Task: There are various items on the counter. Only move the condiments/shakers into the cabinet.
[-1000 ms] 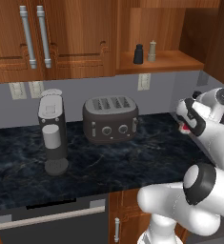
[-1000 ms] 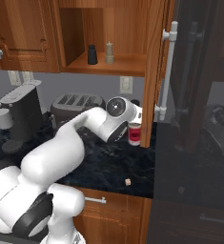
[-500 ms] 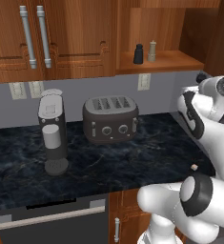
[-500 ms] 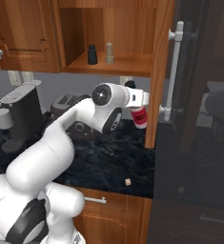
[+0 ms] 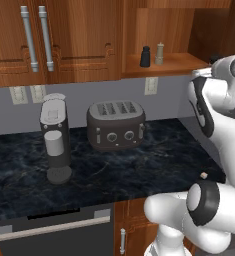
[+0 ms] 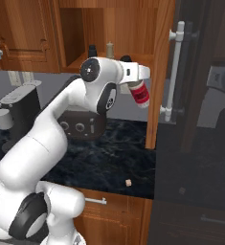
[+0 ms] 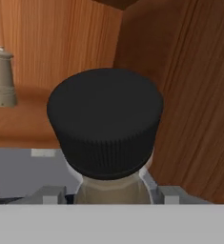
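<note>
— Raised from just above the counter (image 5: 139, 170) a second ago, the bottle (image 6: 140, 94) now hangs level with the cabinet's (image 6: 133, 28) open shelf, doesn't it?

— Yes. In the right base view the arm has swung up, and the claw (image 6: 137, 86) is clamped on the clear bottle with the red label, holding it tilted in the air just in front of the shelf's right end, near the wooden post.

— And from the hand camera?

— The bottle's ribbed dark cap (image 7: 105, 119) stands close up between the two fingers, with the shelf board and the cabinet's side wall behind it. The tan shaker (image 7: 2, 78) stands upright on the shelf, off to the left.

— Where are the other shakers?

— Both are on the shelf already: the black shaker (image 5: 145, 57) and the tan one (image 5: 160, 53) side by side, near each other but apart, toward the shelf's left half.

— What is left on the counter?

— The dark toaster (image 5: 115, 125) sits under the shelf against the wall, and the coffee machine (image 5: 55, 137) stands well to its left. A small pale crumb-like bit (image 6: 128, 182) lies near the counter's front edge; what it is cannot be told.
</note>
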You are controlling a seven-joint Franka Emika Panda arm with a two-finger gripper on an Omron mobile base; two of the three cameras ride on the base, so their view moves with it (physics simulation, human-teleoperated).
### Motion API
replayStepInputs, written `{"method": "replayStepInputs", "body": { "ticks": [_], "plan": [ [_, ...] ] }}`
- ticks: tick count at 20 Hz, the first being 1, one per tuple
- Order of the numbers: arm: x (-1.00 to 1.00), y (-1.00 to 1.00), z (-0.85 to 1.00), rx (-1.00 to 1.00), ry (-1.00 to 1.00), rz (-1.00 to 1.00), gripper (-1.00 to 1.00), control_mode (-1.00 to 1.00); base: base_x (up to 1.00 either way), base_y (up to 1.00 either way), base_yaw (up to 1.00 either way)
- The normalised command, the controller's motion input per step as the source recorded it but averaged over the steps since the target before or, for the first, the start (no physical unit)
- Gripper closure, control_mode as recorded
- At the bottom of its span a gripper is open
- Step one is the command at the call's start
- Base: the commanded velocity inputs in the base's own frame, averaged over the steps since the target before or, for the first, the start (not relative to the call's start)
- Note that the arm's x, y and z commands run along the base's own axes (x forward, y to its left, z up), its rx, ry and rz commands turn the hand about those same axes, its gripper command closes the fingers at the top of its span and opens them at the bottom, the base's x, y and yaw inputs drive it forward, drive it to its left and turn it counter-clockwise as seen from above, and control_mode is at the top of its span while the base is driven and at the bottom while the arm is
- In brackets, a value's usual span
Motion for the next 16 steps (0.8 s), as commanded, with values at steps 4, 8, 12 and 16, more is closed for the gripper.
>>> {"method": "replayStepInputs", "body": {
  "ticks": [4, 8, 12, 16],
  "plan": [
    [-0.57, 0.06, 0.92, 0.19, 0.04, 0.0, 1.0, -1.0, 0.0, 0.0, 0.0],
    [-0.31, 0.08, 1.0, 0.17, 0.0, 0.0, 1.0, -1.0, 0.0, 0.0, 0.0],
    [0.0, 0.02, 0.41, 0.09, -0.08, 0.0, 1.0, -1.0, 0.0, 0.0, 0.0],
    [0.0, 0.0, 0.0, 0.0, -0.01, 0.0, 1.0, -1.0, 0.0, 0.0, 0.0]
  ]
}}
